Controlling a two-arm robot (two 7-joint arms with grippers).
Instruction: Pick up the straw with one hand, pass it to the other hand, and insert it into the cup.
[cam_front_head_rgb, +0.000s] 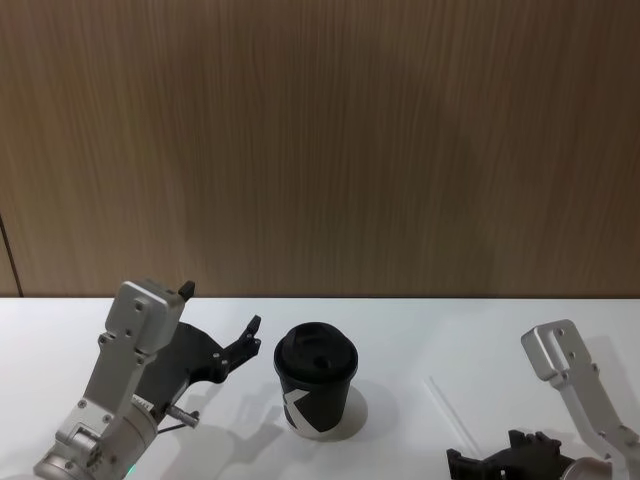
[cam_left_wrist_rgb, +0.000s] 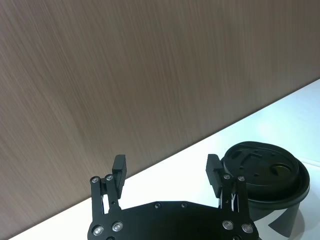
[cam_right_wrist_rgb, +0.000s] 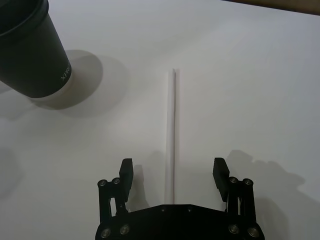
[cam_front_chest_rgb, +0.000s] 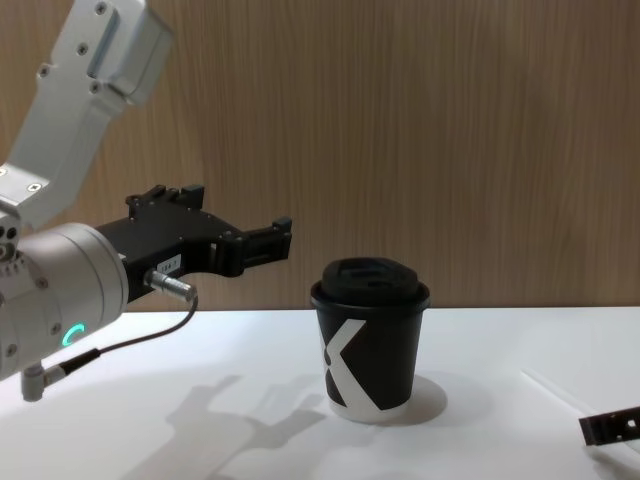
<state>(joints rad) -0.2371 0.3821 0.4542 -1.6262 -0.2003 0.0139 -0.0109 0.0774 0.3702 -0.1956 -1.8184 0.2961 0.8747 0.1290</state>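
Straddling the near end of the straw (cam_right_wrist_rgb: 171, 135), the right gripper (cam_right_wrist_rgb: 172, 172) is spread wide, with one finger (cam_right_wrist_rgb: 126, 172) on each side of the straw and neither touching it. It holds nothing and sits low over the white table (cam_right_wrist_rgb: 260, 75).

The left gripper (cam_left_wrist_rgb: 166, 170), at 9 o'clock of the cup (cam_front_head_rgb: 316, 385) in the head view, is likewise wide open and empty. It hangs above the table at about lid height, near the cup but apart from it.

The black paper cup stands upright with its black domed lid (cam_front_chest_rgb: 370, 280) on, so its contents cannot be seen.

The straw lies flat on the table at 4 o'clock of the cup, apart from it. In the head view its long axis runs from 11 o'clock to 5 o'clock, and the 5 o'clock end lies between the right gripper's fingers.
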